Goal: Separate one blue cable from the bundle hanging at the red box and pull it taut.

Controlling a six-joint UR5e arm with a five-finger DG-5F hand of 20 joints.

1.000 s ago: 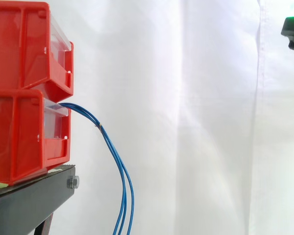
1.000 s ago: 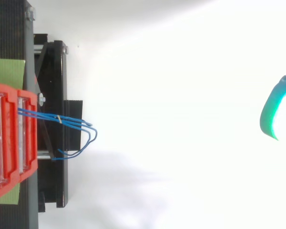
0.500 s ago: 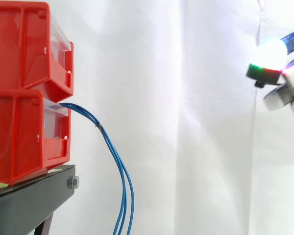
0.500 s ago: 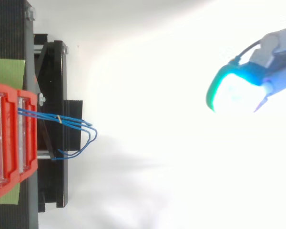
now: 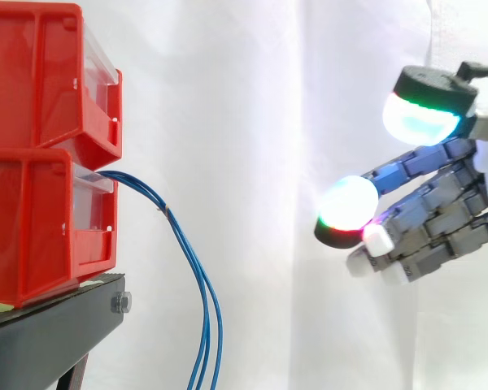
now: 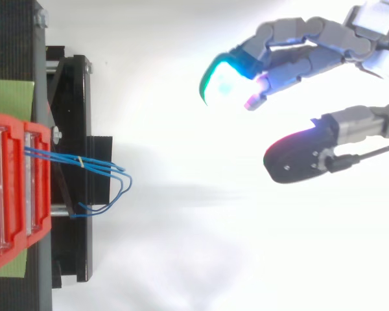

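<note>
A bundle of thin blue cables (image 5: 187, 260) comes out of the lower red box (image 5: 41, 223) and hangs down past the stand's edge. From above the blue cables (image 6: 97, 167) loop out to the right of the box. My hand (image 5: 439, 207) reaches in from the right, well clear of the cables, with its fingers stretched toward them and the thumb apart, holding nothing. In the top view the hand (image 6: 311, 52) is at the upper right, its glowing fingertips (image 6: 223, 81) pointing left.
A second red box (image 5: 45, 73) is stacked on the lower one. Both rest on a black stand (image 5: 57, 333) whose frame (image 6: 74, 168) shows from above. A white curtain hangs behind.
The hand has come in from the right toward the cables, from barely showing at the edge to having its fingers in view. The cables hang as before.
</note>
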